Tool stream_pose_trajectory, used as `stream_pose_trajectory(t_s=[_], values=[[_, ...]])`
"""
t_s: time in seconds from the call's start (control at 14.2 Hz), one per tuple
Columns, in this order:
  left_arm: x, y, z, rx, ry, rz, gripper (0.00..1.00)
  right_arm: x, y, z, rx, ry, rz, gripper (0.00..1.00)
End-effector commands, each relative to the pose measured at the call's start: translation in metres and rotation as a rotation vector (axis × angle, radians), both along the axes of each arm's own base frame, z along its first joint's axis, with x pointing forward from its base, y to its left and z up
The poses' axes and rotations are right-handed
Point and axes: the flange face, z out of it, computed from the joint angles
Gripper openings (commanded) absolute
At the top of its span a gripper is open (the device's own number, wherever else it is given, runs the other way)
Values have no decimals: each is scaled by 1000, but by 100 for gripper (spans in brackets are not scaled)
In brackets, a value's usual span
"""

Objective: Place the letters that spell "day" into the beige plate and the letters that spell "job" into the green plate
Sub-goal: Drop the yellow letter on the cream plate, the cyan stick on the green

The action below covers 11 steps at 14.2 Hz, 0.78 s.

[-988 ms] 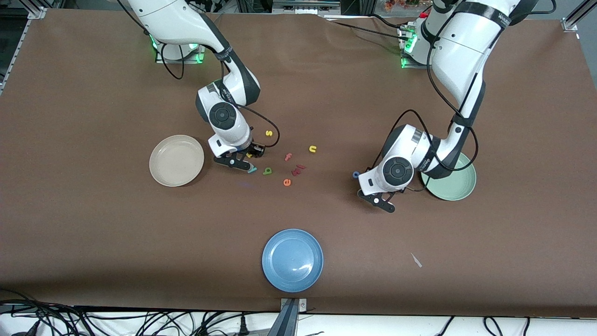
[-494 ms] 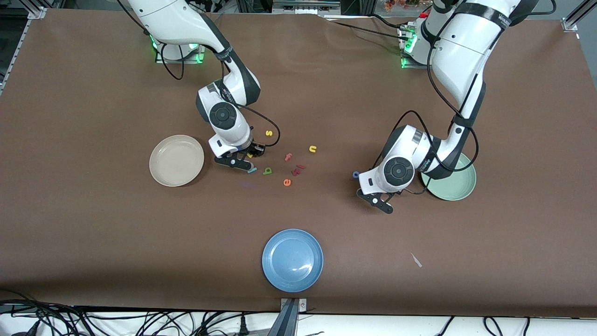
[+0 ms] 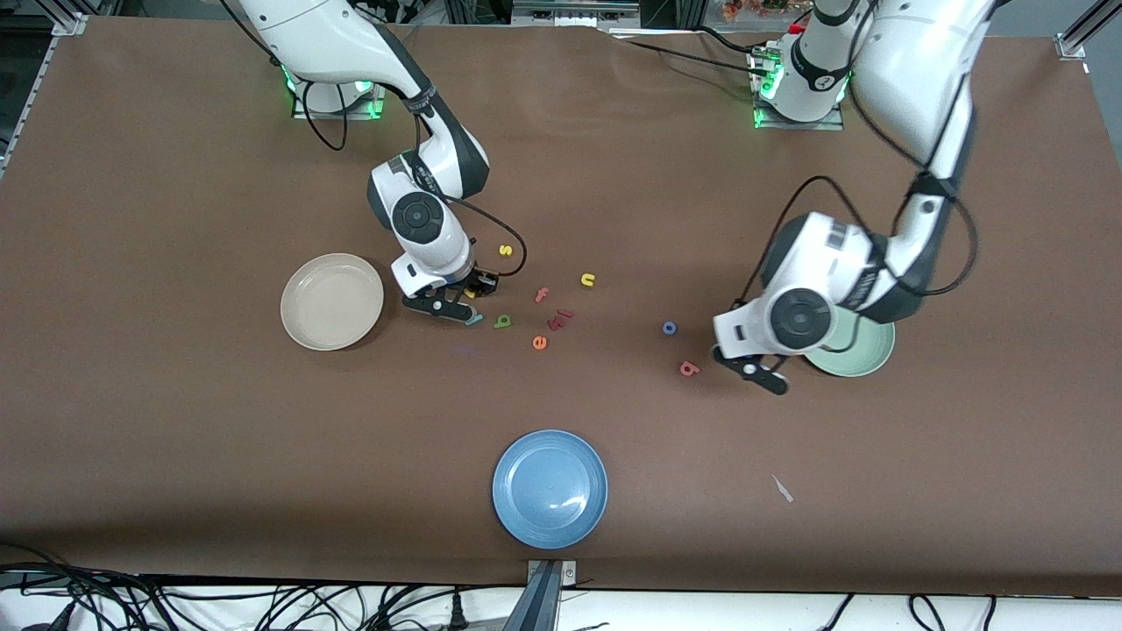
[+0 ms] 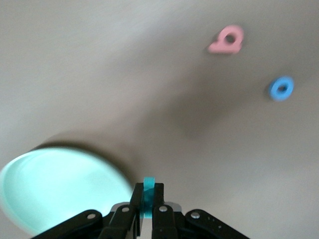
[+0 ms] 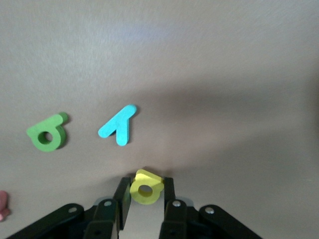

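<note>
My left gripper (image 3: 761, 372) hangs over the table beside the pale green plate (image 3: 868, 358), shut on a thin teal "j" (image 4: 148, 195). That plate (image 4: 50, 189) is partly hidden by the arm in the front view. The salmon "b" (image 3: 690, 369) and the blue "o" (image 3: 670, 329) lie on the table beside that gripper. My right gripper (image 3: 451, 308) is low at the table next to the beige plate (image 3: 331, 301), its fingers shut on a yellow rounded letter (image 5: 146, 187). The teal "y" (image 5: 118, 124) and the green rounded letter (image 5: 48, 133) lie just off its fingertips.
A blue plate (image 3: 550, 488) stands nearest the front camera. Mid-table lie a yellow "s" (image 3: 505, 250), a yellow "u" (image 3: 587, 280), a pink "f" (image 3: 542, 294), dark red pieces (image 3: 561, 319) and an orange "e" (image 3: 540, 343). A white scrap (image 3: 782, 488) lies apart.
The left gripper shut on the teal "j" and moved toward the green plate, uncovering the salmon "b". The right gripper's fingers closed in on the yellow letter.
</note>
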Motion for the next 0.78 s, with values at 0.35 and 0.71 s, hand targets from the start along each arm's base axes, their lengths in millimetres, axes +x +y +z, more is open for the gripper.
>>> stream_pose_trajectory(t_s=[0.35,0.71], values=[[4,146,-15,-103,136,-95,1,67,-138,72,17,86,160,16],[2,147,-76,-110,154,-110,3,77,-209,75,3,83,256,16]])
